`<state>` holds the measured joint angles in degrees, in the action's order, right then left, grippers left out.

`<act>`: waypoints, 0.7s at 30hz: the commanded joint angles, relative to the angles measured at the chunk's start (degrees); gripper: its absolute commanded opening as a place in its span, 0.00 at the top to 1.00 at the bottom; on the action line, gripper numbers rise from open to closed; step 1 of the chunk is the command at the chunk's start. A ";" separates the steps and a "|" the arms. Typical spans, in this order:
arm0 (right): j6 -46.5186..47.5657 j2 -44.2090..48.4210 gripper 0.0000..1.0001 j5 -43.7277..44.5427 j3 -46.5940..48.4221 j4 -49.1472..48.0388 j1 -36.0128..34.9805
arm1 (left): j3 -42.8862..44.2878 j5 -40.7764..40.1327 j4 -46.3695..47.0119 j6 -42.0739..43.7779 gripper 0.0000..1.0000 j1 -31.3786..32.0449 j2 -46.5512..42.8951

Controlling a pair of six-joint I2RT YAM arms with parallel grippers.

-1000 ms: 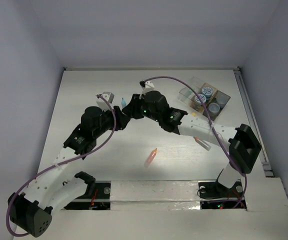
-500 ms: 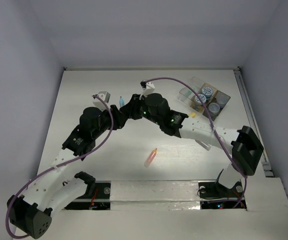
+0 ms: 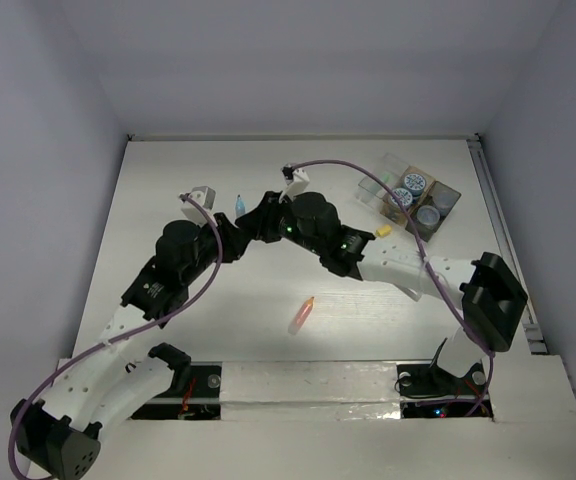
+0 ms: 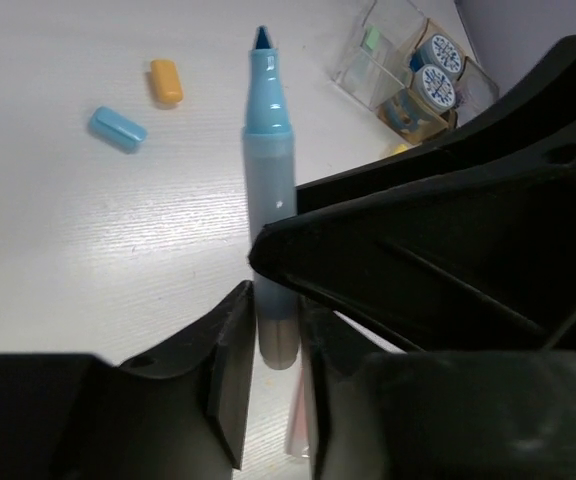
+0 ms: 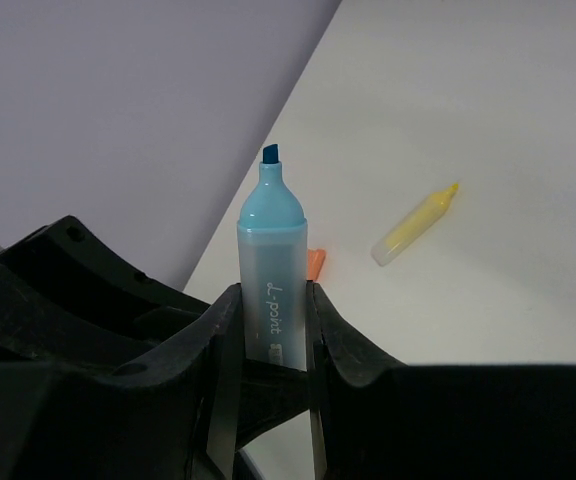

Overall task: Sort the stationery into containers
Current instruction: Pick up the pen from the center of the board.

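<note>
The highlighter (image 5: 271, 270) is pale blue with a darker blue tip. The marker (image 5: 413, 225) is yellow, the worktop (image 5: 488, 120) white with faint grain; the jar lids (image 4: 436, 87) show blue-and-white print.

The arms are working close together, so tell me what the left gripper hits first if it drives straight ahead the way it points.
Most likely the right gripper: its fingers clamp the same blue highlighter just ahead of the left gripper. Depth is hard to judge.
</note>
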<state>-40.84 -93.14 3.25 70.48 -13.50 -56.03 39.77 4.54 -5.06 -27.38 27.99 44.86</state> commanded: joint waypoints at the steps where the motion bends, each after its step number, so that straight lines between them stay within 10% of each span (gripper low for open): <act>1: -2.75 0.33 0.96 -6.32 -1.57 -2.41 -3.21 | 0.57 -6.29 6.64 -0.22 0.85 -0.48 -1.70; 7: -3.19 0.86 0.94 -7.82 -4.64 -4.78 -3.21 | 1.54 -10.16 2.43 0.39 1.00 -0.48 -3.20; 13: 1.19 4.72 0.49 -11.42 -6.57 -3.91 -0.85 | 3.82 -7.27 -1.96 4.68 1.00 -0.48 -5.31; 21: 11.73 12.28 0.46 -24.76 -6.59 5.55 10.93 | 7.34 -0.77 -3.12 13.04 1.00 -0.48 -4.95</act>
<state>-35.64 -84.05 -14.28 62.72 -13.08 -48.97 44.58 0.36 -11.53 -19.07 27.62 40.66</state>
